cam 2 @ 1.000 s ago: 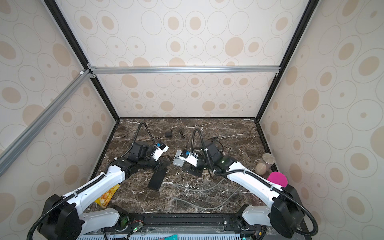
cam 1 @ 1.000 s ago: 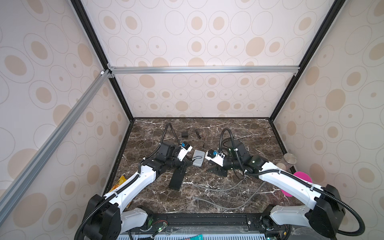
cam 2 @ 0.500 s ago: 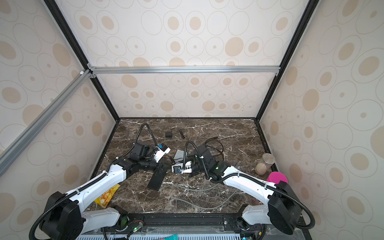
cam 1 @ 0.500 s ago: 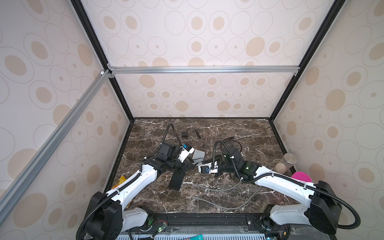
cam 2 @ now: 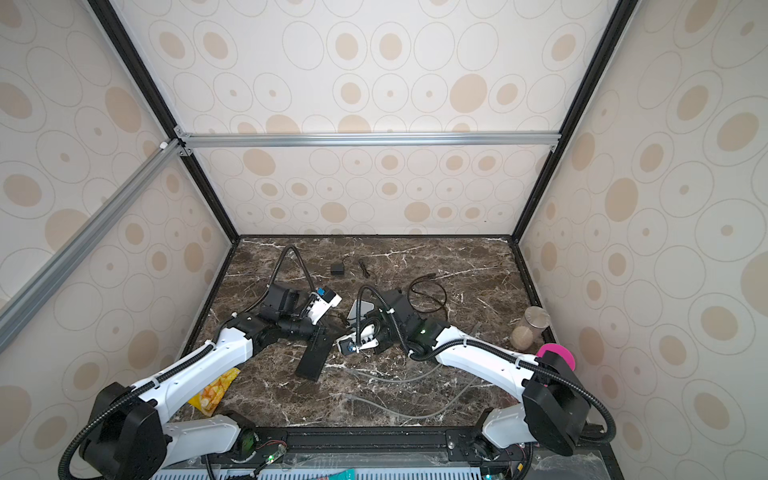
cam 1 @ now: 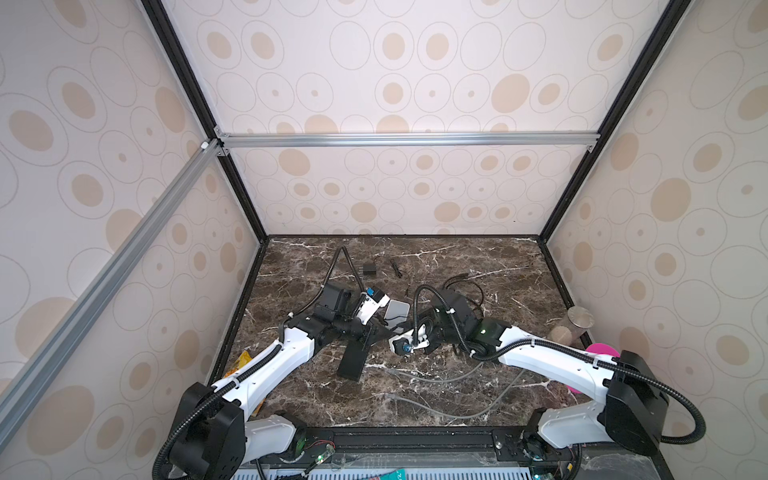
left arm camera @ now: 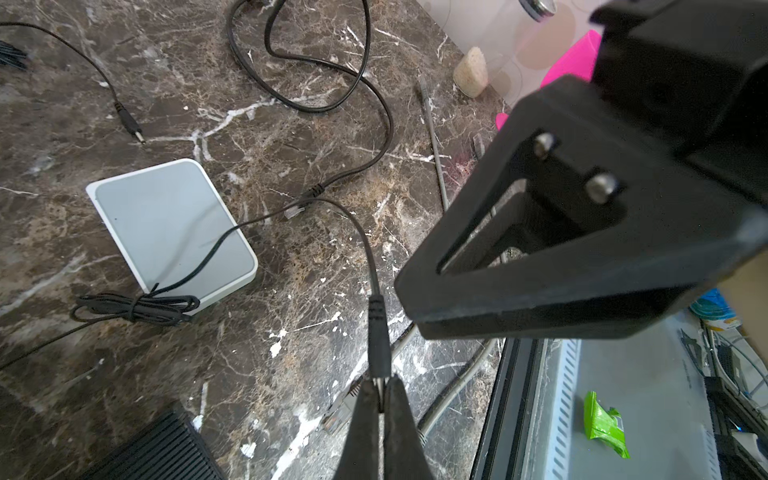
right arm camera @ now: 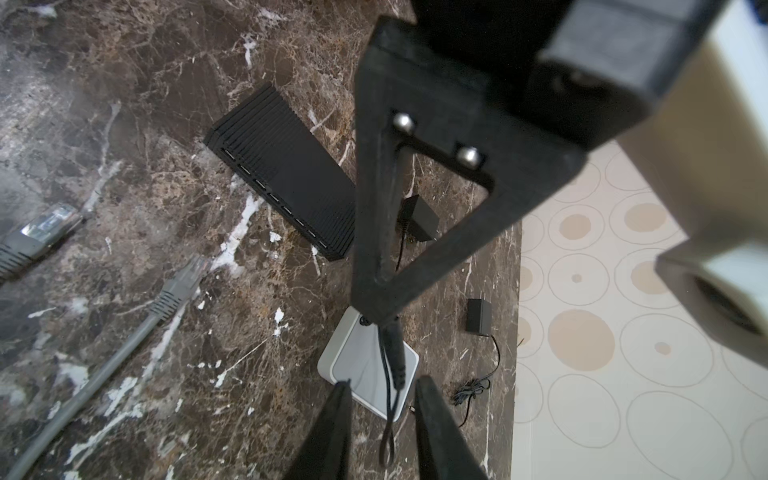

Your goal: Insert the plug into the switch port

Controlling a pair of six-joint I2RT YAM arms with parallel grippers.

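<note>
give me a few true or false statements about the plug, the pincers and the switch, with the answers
1. The left pincer is shut on the black plug. True.
2. The right pincer clamps the grey network cable. False: its jaws stand apart, the plug's thin black lead showing between them.
3. The plug sits in the black switch. False: it is held clear of the switch.
4. A bundled black cord lies beside the white box. True.

Polished marble table (cam 1: pixel 498 257), ribbed matt plastic switch (right arm camera: pixel 291 166).
</note>
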